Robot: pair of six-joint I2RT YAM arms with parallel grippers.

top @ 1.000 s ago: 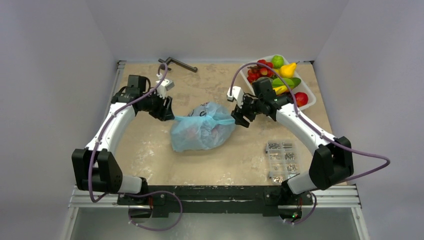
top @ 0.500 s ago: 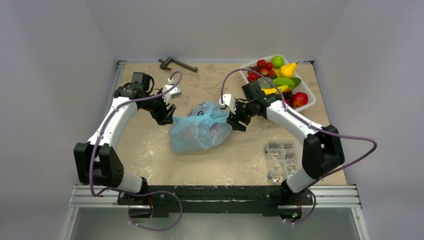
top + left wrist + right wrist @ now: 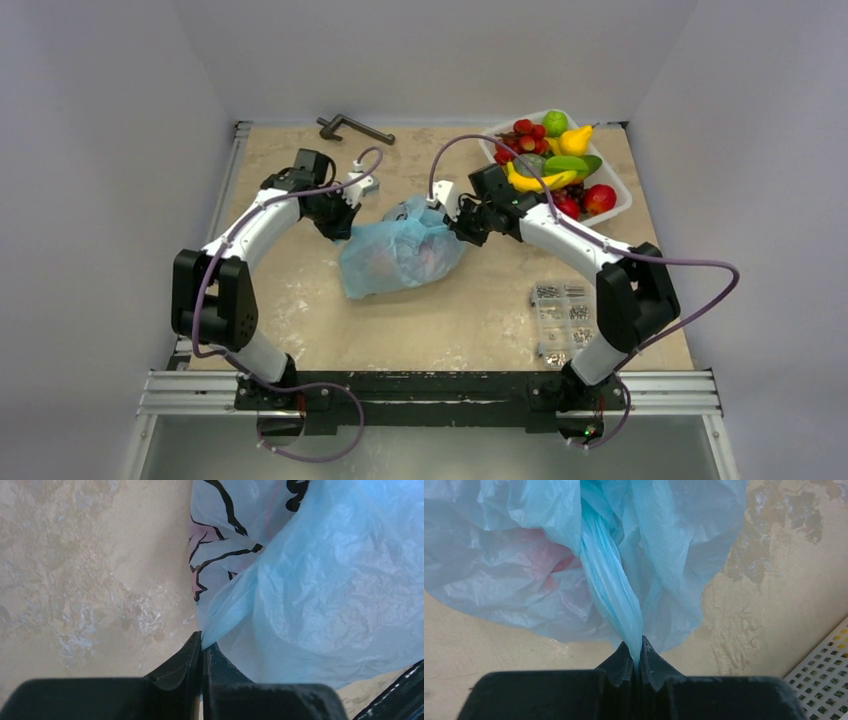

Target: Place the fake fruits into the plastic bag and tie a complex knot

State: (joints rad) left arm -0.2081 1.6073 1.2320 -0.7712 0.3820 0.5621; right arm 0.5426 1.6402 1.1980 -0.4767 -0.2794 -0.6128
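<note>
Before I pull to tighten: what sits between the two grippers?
Only the bag. The left gripper and right gripper each pinch a gathered bit of it, at opposite sides. The top view shows the whole span.

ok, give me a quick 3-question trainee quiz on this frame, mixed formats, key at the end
1. True or false: the left gripper and the right gripper are each shut on a pinch of the plastic bag.
2. Where does the clear screw box sit in the top view? A) near right; B) far left; C) inside the bag.
3. Fill in: the fake fruits outside the bag lie in the ___ at the far right.

Key: 1 true; 2 A; 3 white tray.
</note>
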